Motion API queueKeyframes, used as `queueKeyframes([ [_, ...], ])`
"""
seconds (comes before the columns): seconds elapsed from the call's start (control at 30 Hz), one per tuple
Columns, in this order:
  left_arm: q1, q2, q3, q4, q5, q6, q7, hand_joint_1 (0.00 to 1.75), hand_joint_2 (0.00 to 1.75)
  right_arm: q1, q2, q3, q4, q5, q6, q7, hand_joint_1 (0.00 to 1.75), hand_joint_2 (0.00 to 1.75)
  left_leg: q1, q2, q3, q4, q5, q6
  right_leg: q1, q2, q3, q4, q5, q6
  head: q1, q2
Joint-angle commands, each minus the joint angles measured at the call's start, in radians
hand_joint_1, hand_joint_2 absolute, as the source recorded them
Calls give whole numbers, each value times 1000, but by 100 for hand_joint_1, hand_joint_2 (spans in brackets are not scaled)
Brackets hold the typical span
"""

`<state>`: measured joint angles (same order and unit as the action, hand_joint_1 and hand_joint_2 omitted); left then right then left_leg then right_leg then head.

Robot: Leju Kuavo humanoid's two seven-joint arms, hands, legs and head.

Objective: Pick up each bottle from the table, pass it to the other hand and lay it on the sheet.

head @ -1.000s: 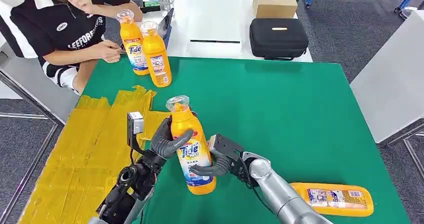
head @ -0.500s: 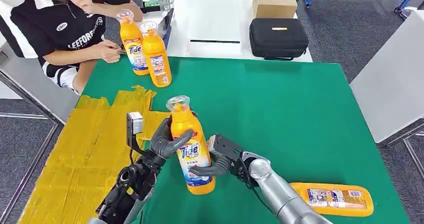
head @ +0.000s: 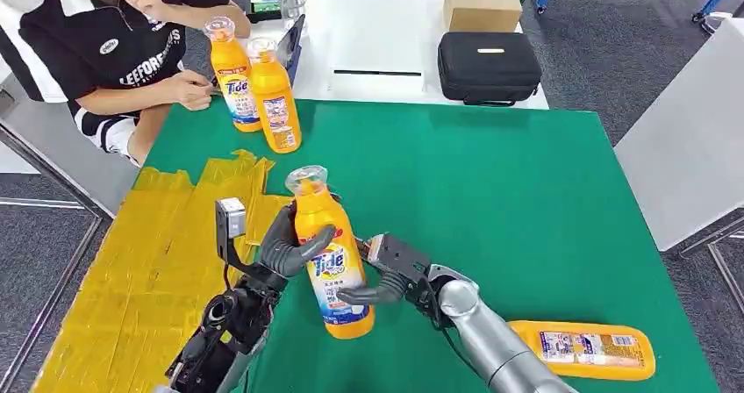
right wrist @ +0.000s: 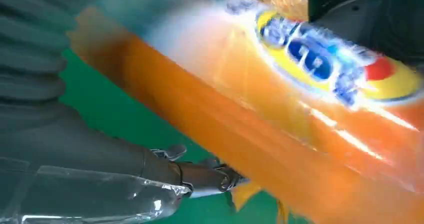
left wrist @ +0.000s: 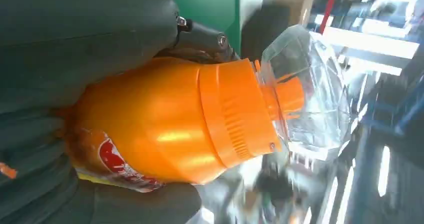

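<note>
- The green worktop (head: 526, 191) carries the work; a yellow sheet (head: 132, 261) covers its left side, crinkled and reaching to the near-left edge.
- A person in a black and white shirt (head: 96, 51) sits at the far-left corner, one hand resting by the worktop's edge.
- On the white table beyond lie a black case (head: 489, 67) and a cardboard box (head: 482, 3).
- The left hand (head: 288, 246) wraps its fingers round the upper body of the held Tide bottle (head: 332, 261). The left wrist view shows the fingers (left wrist: 90, 29) pressed close about the orange shoulder below the cap.
- The right hand (head: 386, 275) is opening its fingers off the lower body, by the label. Whether they still touch or are already clear I cannot tell, as the right wrist view is blurred.
- The held Tide bottle stands nearly upright in mid-worktop, near side, just right of the sheet's edge, its clear cap cover (head: 307, 179) uppermost.
- Two standing bottles (head: 254, 86) wait at the far left, touching or nearly so, close to the person's hand.
- A lying bottle (head: 583, 349) rests on its side at the near right, well apart from the sheet.
- Judged from both hands at one bottle, the step in hand is the hand-over, right to left most likely, since the sheet lies on the left.
- The next move calls for the right fingers to finish letting go cleanly while the left keeps a firm hold, then a swing left and a tilt to lay the bottle flat on the sheet.
</note>
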<state>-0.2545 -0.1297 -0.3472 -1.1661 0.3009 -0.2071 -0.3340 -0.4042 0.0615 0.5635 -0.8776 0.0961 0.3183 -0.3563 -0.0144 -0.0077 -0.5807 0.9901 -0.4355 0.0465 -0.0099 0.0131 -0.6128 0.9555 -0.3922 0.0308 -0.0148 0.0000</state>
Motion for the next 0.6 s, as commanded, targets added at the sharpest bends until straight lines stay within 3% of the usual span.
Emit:
queueKeyframes([
  [0.03, -11, 28, 93, -114, -362, 385, -88, 175, 175, 160, -90, -128, -402, -43, -96, 21, 0, 0, 1, -2, 1, 0, -1, -2, 1, -3, 2, 0, -2, -1, 0, 0],
  [0.1, -10, 27, 124, -150, -444, 476, -98, 175, 175, 190, -98, -151, -497, -50, -129, 32, 0, 0, 1, -2, 1, 1, -2, -2, 1, -3, 2, 1, -3, -1, 0, 0],
  [0.23, -7, 30, 131, -160, -447, 474, -94, 175, 175, 192, -100, -153, -514, -52, -131, 45, 0, 0, 0, 0, 1, 0, -2, -2, 0, -1, 1, 0, -2, -1, 0, 0],
  [0.27, -8, 29, 134, -159, -502, 534, -113, 175, 175, 190, -96, -156, -506, -50, -141, 40, 0, 175, 1, 0, 3, 1, -3, -3, 1, -2, 4, 1, -3, -1, 0, 0],
  [0.3, -12, 30, 141, -154, -702, 736, -149, 175, 175, 199, -89, -169, -522, -43, -170, 27, 0, 175, 0, -1, 1, 0, -1, -2, 0, -1, 2, 0, -1, -1, 0, 0],
  [0.33, -8, 31, 151, -178, -766, 806, -160, 175, 175, 214, -92, -176, -556, -43, -178, 25, 0, 175, 1, 0, 4, 1, -3, -4, 1, -2, 4, 0, -3, -1, 0, 0],
  [0.5, 70, 63, 212, -357, -818, 905, -192, 175, 175, 255, -98, -206, -615, -33, -187, 22, 0, 175, 1, 1, 3, 0, -3, -3, 1, 0, 3, 0, -3, -1, 1, 0],
  [0.6, 83, 25, 300, -410, -887, 905, -251, 175, 175, 252, -89, -224, -599, -32, -188, 15, 0, 175, 1, 3, 3, 1, -3, -3, 1, 1, 3, 0, -2, -1, 0, 0],
])
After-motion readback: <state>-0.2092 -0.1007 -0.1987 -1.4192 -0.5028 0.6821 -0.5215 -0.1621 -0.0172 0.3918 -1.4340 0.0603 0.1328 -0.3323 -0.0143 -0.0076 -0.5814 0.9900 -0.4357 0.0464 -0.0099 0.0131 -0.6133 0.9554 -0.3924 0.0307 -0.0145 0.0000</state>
